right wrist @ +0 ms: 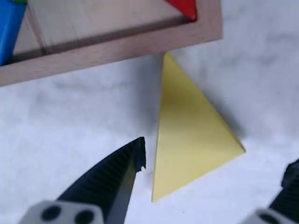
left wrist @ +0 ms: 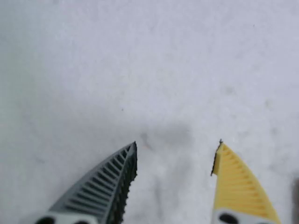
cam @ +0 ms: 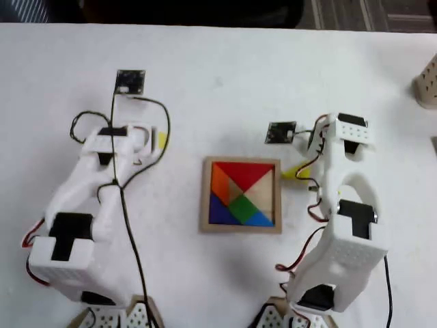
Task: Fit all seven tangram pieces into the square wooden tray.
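The yellow triangle (right wrist: 191, 135), left outside the wooden tray (right wrist: 117, 46), is straddled by the right pincer (right wrist: 215, 161), spread apart seemingly to grasp it, while the left pincer (left wrist: 176, 143) is parted too

Left claw (left wrist: 177, 143), right claw (right wrist: 215, 156), both agape.

No readable text, labels, numbers or signs anywhere. Checked the wooden tray (cam: 240, 225) and its coloured pieces, the yellow triangle (right wrist: 189, 135), the arm housings and the worktop (cam: 218, 82): all plain surfaces, nothing printed that can be made out.
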Available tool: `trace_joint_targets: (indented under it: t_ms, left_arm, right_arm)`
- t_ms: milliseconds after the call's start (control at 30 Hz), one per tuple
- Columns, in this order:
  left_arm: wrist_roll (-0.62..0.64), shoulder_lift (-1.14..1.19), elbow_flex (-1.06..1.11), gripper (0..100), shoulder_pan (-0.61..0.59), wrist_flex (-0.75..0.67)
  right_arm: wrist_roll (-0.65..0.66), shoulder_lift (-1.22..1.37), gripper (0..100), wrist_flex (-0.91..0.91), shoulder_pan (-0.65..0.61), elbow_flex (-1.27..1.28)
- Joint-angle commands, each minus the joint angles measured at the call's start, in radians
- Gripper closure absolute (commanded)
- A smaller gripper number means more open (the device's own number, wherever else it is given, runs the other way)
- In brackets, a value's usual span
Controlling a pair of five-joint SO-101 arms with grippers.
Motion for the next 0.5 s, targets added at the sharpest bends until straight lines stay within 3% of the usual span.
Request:
trace_joint_targets:
  t_ms: [0,467]
  left_arm:
    - [0.009,-0.004,-0.049,71,-0.016,0.002]
    - [0.009,-0.004,-0.049,71,-0.016,0.002]
  right_arm:
    - [0.012,-0.008,56.8,-0.008,0.012,-0.009]
    - [0.011,0.102,56.9,-0.025,0.015,0.011]
